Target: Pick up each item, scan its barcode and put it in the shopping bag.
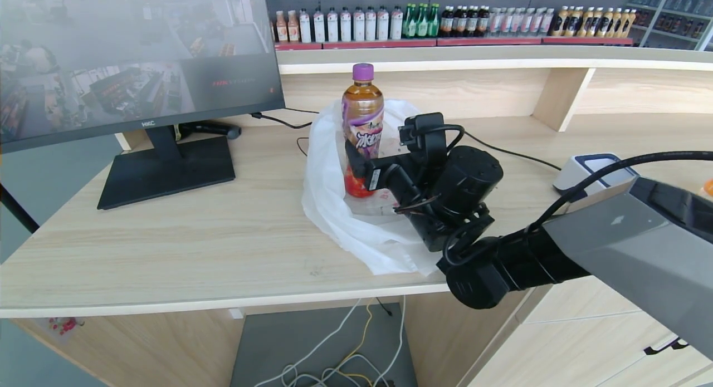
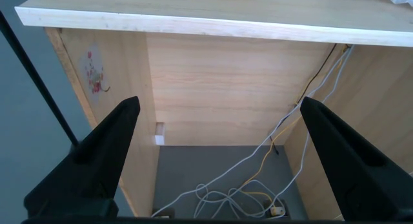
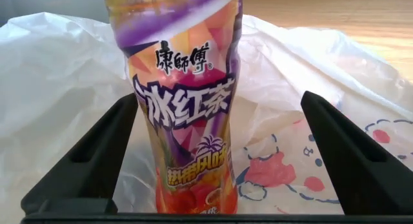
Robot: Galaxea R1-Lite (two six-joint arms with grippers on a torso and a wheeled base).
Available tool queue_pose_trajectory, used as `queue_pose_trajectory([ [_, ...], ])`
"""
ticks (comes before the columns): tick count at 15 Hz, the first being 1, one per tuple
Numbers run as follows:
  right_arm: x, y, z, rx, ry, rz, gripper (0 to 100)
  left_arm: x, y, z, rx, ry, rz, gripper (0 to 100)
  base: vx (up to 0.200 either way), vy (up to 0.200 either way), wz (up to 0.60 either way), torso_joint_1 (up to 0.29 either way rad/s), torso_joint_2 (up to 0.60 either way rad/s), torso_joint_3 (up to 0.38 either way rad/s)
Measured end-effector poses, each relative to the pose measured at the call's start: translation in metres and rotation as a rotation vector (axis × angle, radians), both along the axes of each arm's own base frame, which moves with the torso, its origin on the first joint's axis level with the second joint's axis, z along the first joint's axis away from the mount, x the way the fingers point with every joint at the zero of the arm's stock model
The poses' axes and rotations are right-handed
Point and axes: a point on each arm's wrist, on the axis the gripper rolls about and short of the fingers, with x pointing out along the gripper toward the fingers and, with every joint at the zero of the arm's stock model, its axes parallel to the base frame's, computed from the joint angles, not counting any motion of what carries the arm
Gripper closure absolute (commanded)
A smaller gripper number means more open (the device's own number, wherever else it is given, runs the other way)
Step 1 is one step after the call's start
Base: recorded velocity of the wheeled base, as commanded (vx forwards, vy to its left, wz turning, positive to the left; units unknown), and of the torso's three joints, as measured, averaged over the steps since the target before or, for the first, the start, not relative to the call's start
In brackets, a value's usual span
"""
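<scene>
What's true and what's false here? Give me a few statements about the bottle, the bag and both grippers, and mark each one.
1. The bottle stands upright with its purple cap on. True.
2. The right gripper is shut tight on the bottle. False: it is open, with one finger on either side of the bottle.
3. The bottle stands on bare counter, clear of the bag. False: it stands on the white shopping bag.
4. The left gripper is open and holds nothing. True.
5. The scanner is at the monitor's foot. False: the white scanner sits on the robot's right, while the monitor is on its left.
</scene>
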Motion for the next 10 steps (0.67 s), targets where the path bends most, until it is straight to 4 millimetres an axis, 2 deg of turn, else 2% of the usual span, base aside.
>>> queue_pose_trajectory([
  [6, -0.043, -0.017, 0.018, -0.012, -0.005, 0.02, 0, 0.0, 0.0, 0.0, -0.001, 0.0, 0.0, 0, 0.0, 0.0, 0.0, 0.0, 0.0, 0.0],
  [10, -0.079, -0.027, 0.025, 0.008, -0.038, 0.05, 0, 0.0, 0.0, 0.0, 0.0, 0.0, 0.0, 0, 0.0, 0.0, 0.0, 0.0, 0.0, 0.0],
])
